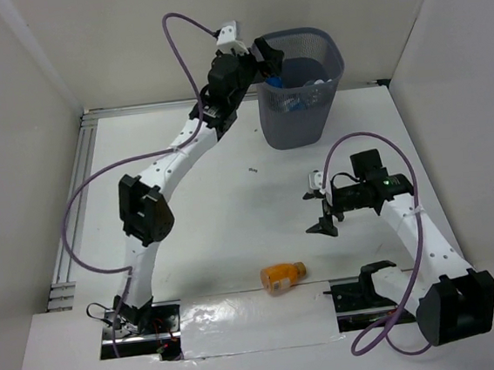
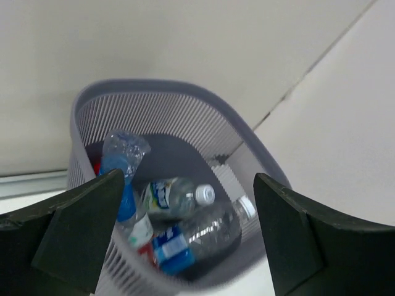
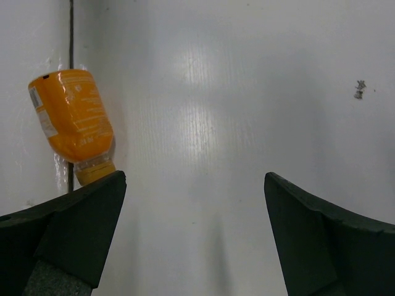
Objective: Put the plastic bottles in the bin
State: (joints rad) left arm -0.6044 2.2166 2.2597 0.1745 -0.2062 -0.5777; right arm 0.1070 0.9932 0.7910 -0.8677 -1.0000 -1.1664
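The grey-blue mesh bin (image 1: 301,92) stands at the back of the table. Several clear bottles (image 2: 185,231) with blue or red labels lie inside the bin (image 2: 154,105). My left gripper (image 1: 267,59) hovers over the bin's left rim, open and empty; in its wrist view its midpoint (image 2: 188,240) is above the bottles. A short orange bottle (image 1: 282,275) lies on its side near the table's front edge. My right gripper (image 1: 322,211) is open and empty above the table, behind and right of the orange bottle (image 3: 74,123); in its wrist view the gripper (image 3: 194,240) is over bare table.
A shiny taped strip (image 1: 251,320) runs along the near edge, between the arm bases. White walls enclose the table on the left, back and right. An aluminium rail (image 1: 72,228) runs along the left side. A small dark mark (image 1: 252,170) is on the tabletop.
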